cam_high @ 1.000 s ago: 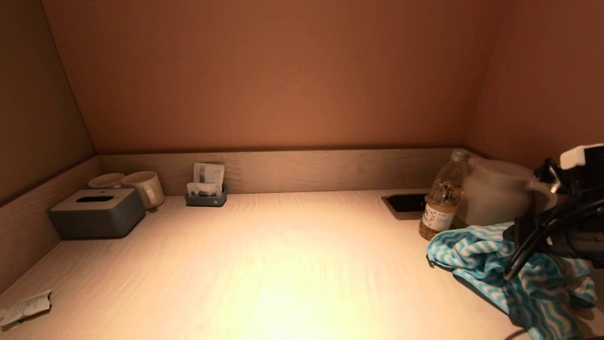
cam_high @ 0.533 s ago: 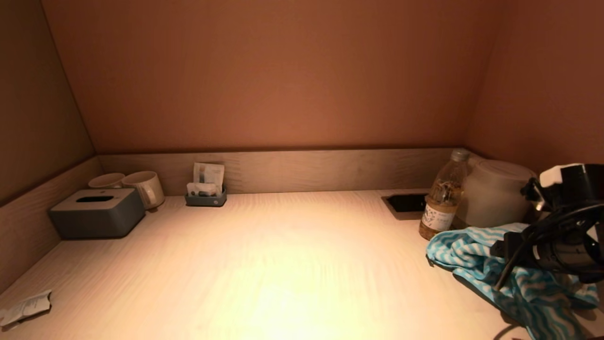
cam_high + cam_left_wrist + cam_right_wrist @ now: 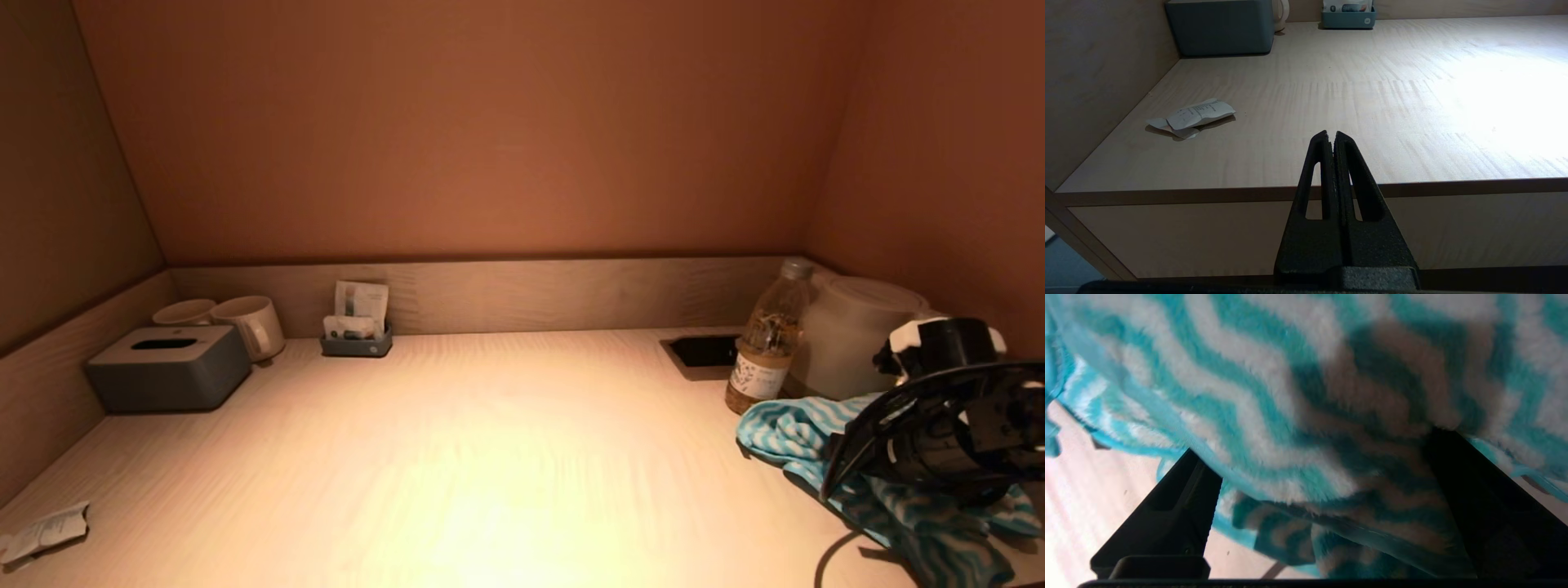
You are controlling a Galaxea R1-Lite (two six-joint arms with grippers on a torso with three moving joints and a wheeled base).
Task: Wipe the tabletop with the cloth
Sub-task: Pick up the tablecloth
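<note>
The right gripper (image 3: 1314, 490) is pressing down into the cloth (image 3: 1298, 396), its two fingers (image 3: 1163, 522) standing wide apart with the striped teal-and-white fabric bunching between and over them; whether they are actually pinching any of it cannot be told. The cloth (image 3: 890, 482) is lying crumpled at the near right end of the tabletop (image 3: 490, 457), just in front of the bottle (image 3: 763, 347). A pale kettle (image 3: 849, 331) is standing directly beside the bottle, further into the right corner, and a dark recessed socket (image 3: 704, 351) is sitting in the tabletop just left of the bottle.

The left gripper (image 3: 1331, 139) is hanging off the front edge of the tabletop, well away from the bottle, its fingers (image 3: 1345, 179) pressed together on nothing. Far left of the bottle, a crumpled paper (image 3: 1192, 118) is lying near the front edge, while a grey tissue box (image 3: 167, 367), two mugs (image 3: 237, 322) and a small sachet holder (image 3: 355, 335) are lining the back.
</note>
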